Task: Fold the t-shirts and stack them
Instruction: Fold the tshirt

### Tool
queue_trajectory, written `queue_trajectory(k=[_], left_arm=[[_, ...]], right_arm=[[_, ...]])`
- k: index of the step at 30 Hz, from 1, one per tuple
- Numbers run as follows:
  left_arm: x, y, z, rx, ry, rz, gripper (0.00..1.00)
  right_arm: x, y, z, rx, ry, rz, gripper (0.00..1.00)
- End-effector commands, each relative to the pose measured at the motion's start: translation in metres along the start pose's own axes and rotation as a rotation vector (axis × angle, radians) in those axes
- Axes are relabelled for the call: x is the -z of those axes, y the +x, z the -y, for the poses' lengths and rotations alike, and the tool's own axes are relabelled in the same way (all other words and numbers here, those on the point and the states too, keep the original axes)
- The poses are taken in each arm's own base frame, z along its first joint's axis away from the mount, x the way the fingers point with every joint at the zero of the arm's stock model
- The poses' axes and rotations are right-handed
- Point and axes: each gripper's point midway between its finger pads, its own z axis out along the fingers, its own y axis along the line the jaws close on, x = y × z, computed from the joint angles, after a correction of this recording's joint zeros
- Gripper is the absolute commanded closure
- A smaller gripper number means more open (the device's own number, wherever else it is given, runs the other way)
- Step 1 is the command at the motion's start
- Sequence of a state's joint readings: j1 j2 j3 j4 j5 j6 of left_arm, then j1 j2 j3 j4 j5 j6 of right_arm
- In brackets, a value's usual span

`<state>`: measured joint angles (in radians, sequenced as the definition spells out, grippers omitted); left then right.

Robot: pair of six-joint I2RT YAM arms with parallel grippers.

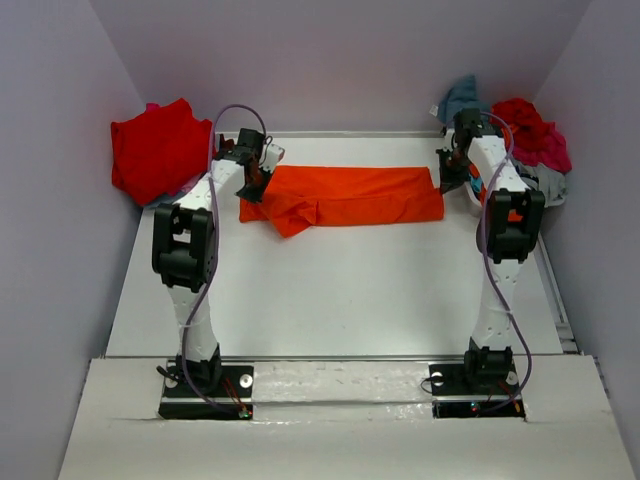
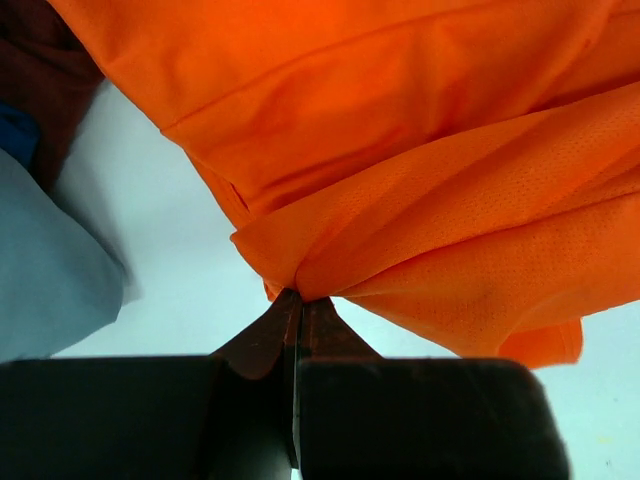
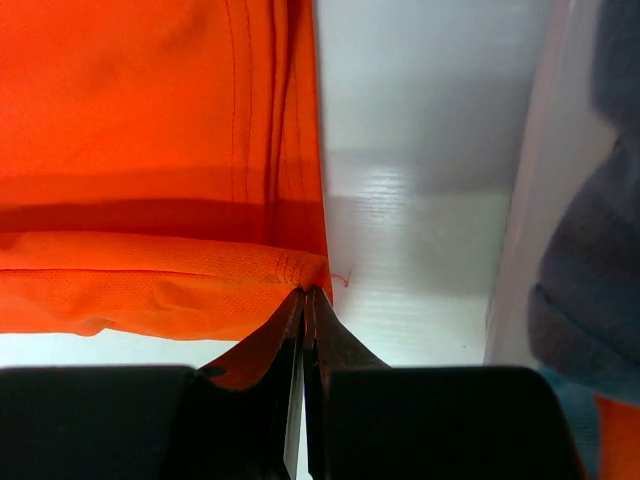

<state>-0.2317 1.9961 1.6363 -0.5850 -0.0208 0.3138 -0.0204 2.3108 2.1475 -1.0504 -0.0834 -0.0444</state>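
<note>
A bright orange t-shirt [image 1: 350, 195] lies folded into a long band across the far part of the table. My left gripper [image 1: 254, 180] is shut on its left end; in the left wrist view the fingertips [image 2: 297, 297] pinch a gathered fold of the orange cloth [image 2: 430, 200]. My right gripper [image 1: 447, 178] is shut on the band's right end, and the right wrist view shows the jaws [image 3: 308, 292] pressed together on a hemmed corner of the orange shirt [image 3: 150, 200]. A red t-shirt [image 1: 158, 150] lies bunched at the far left.
A heap of red, teal and grey shirts [image 1: 525, 140] sits at the far right, partly in a white bin [image 1: 550, 195]. Grey walls close in on the left, back and right. The white table [image 1: 330, 290] stretches between the arms.
</note>
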Motion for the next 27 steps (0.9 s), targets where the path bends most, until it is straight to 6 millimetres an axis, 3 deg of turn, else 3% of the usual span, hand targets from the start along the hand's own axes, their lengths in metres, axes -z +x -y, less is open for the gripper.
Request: queue_trajectory(k=[1, 8, 13, 15, 16, 18, 22, 24, 27], left_arm=[[-0.004, -0.011, -0.018, 0.056, -0.033, 0.0, 0.94], [-0.017, -0.02, -0.026, 0.077, -0.069, -0.001, 0.94], [-0.035, -0.019, -0.029, 0.087, -0.093, -0.034, 0.94], [-0.038, -0.019, -0.032, 0.09, -0.11, -0.036, 0.87], [-0.038, -0.019, -0.032, 0.093, -0.111, -0.037, 0.78], [-0.036, -0.021, -0.033, 0.094, -0.114, -0.028, 0.6], [-0.032, -0.024, -0.032, 0.098, -0.107, -0.014, 0.37], [-0.024, -0.028, -0.035, 0.102, -0.121, 0.005, 0.31], [-0.01, -0.032, -0.038, 0.109, -0.134, 0.034, 0.31]], right_arm=[[0.008, -0.023, 0.008, -0.011, 0.026, 0.065, 0.92], [-0.004, -0.036, 0.012, -0.026, 0.019, 0.095, 0.92], [-0.029, -0.028, 0.012, -0.026, 0.009, 0.052, 0.91], [-0.033, -0.03, 0.01, -0.024, -0.004, 0.058, 0.9], [-0.034, -0.03, 0.01, -0.024, -0.007, 0.058, 0.88], [-0.033, -0.032, 0.01, -0.017, -0.006, 0.064, 0.77], [-0.028, -0.033, 0.01, -0.005, -0.005, 0.077, 0.54], [-0.019, -0.034, 0.008, 0.0, -0.012, 0.095, 0.47], [-0.007, -0.033, 0.007, 0.001, -0.012, 0.107, 0.44]])
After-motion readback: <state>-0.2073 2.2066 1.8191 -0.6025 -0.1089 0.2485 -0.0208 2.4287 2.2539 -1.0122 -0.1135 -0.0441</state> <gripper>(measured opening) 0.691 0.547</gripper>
